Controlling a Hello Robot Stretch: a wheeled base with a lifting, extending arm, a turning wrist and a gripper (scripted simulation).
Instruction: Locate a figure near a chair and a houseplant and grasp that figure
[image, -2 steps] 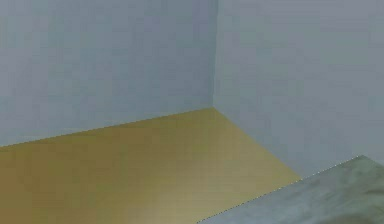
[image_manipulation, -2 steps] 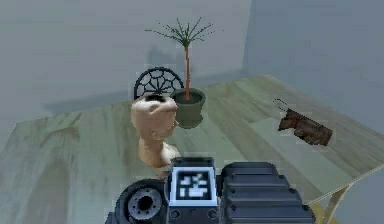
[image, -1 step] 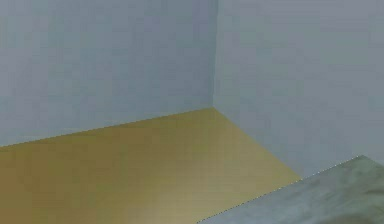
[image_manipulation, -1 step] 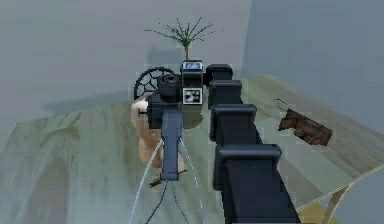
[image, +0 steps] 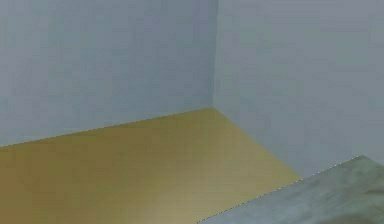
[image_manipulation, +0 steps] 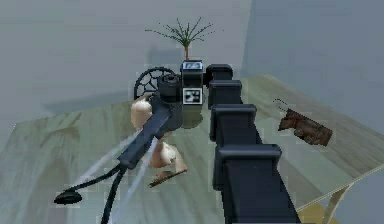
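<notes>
Forward view: yellow floor (image: 130, 170) runs into a bare wall corner, with a desk (image: 345, 195) edge at lower right. The arm side view brings in more: the gripper (image_manipulation: 92, 192) slants down-left, the pinkish figure (image_manipulation: 169, 156) stands on the desk right behind it, and I can't tell whether it's held. The houseplant (image_manipulation: 183, 35) sits beyond, the arm (image_manipulation: 240, 150) reaches out, and a brown object (image_manipulation: 305, 125) lies at right.

Operator: What surface does the table (image: 345, 190) have?

Technician: A pale top with a grey wood grain.

Operator: What lies beyond the table?

Technician: An ochre floor (image: 130, 165) runs from the table's edge to two plain blue-grey walls (image: 100, 60). The walls meet in a corner (image: 214, 55) behind the table. Lighting is soft and even.
</notes>
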